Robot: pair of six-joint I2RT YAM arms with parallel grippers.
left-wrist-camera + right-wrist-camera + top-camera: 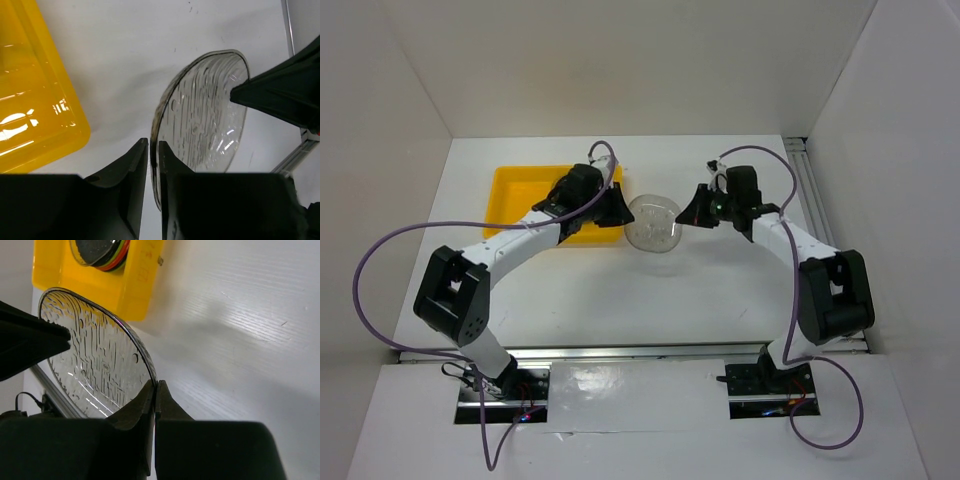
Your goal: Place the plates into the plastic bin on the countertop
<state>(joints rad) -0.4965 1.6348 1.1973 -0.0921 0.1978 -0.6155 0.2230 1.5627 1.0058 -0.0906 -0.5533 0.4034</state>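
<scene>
Camera check, every position taken from the clear plate (653, 224).

Top external: I look down from high above and behind the arm bases, toward the back wall. The plate is small, near frame centre, with the whole countertop (620, 290) around it.

Left wrist: very close, at the plate's rim, looking past the left gripper (152, 150) across the plate's ribbed face to the right gripper (245, 94) at the far edge.

Right wrist: equally close, from the opposite rim, facing back the other way.

Shared: all three views hold the plate and the yellow bin (130, 285) beside it. Each wrist view catches the other arm's fingertip beyond the plate.
</scene>
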